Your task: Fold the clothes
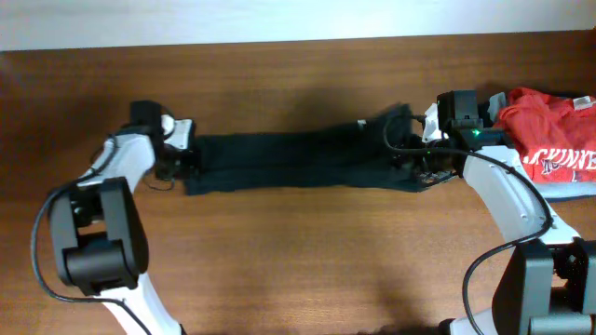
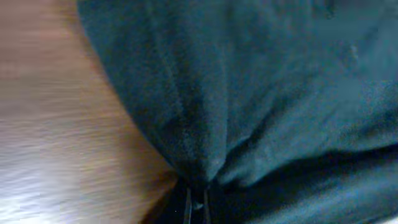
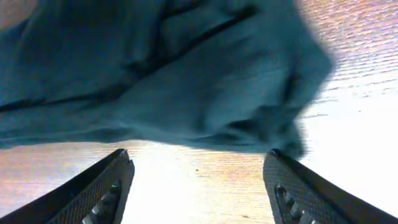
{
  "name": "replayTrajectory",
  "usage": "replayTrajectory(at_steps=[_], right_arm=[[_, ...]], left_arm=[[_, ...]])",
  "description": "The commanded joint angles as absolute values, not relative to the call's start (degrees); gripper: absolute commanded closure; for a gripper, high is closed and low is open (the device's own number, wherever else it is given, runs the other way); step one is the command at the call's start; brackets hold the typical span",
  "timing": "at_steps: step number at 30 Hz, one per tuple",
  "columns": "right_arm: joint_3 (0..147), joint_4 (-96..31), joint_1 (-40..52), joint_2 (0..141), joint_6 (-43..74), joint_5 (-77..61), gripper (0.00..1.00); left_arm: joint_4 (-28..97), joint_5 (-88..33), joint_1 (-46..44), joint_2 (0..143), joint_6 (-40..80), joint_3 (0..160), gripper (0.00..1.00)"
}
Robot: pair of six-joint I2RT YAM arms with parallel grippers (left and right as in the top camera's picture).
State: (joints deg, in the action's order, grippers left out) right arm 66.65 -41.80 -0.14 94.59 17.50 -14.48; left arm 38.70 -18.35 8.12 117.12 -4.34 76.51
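Note:
The clothes (image 1: 298, 160), a black T-shirt, lie as a long narrow band across the middle of the table. My left gripper (image 1: 186, 160) is at the band's left end, shut on the clothes. In the left wrist view the dark fabric (image 2: 249, 93) puckers down into my closed left gripper (image 2: 198, 199). My right gripper (image 1: 424, 167) is at the band's right end. It stands open in the right wrist view (image 3: 199, 155), with only bare wood between its fingers (image 3: 99, 193). The shirt's rumpled edge (image 3: 186, 81) lies just past the fingertips.
A red shirt with white lettering (image 1: 549, 126) lies at the far right on a grey garment (image 1: 568, 191), close behind my right arm. The wooden table (image 1: 298, 270) stretches toward the front, and a pale wall runs along its back edge.

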Motion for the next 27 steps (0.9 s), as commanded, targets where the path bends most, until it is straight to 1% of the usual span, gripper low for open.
replayTrajectory(at_steps=[1,5,10,24,27], right_arm=[[67.48,-41.54,-0.4,93.62,16.71,-14.59,0.29],[67.48,-41.17,-0.4,93.62,16.71,-14.59,0.29],[67.48,-41.17,-0.4,93.62,16.71,-14.59,0.29],[67.48,-41.43,-0.4,93.62,16.69,-14.59,0.28],[67.48,-41.43,-0.4,93.62,16.69,-14.59,0.28]], left_arm=[[41.41,-16.36,12.14,118.28,-3.9,81.69,0.99],[46.72,-16.71,14.2,118.28,-7.05,87.66,0.99],[48.56,-16.78,13.45,118.28,-7.33,90.04,0.99],[48.53,-16.47,0.86,118.28,-7.38,90.35,1.0],[48.51,-14.57,-2.11,118.28,-7.38,90.35,0.99]])
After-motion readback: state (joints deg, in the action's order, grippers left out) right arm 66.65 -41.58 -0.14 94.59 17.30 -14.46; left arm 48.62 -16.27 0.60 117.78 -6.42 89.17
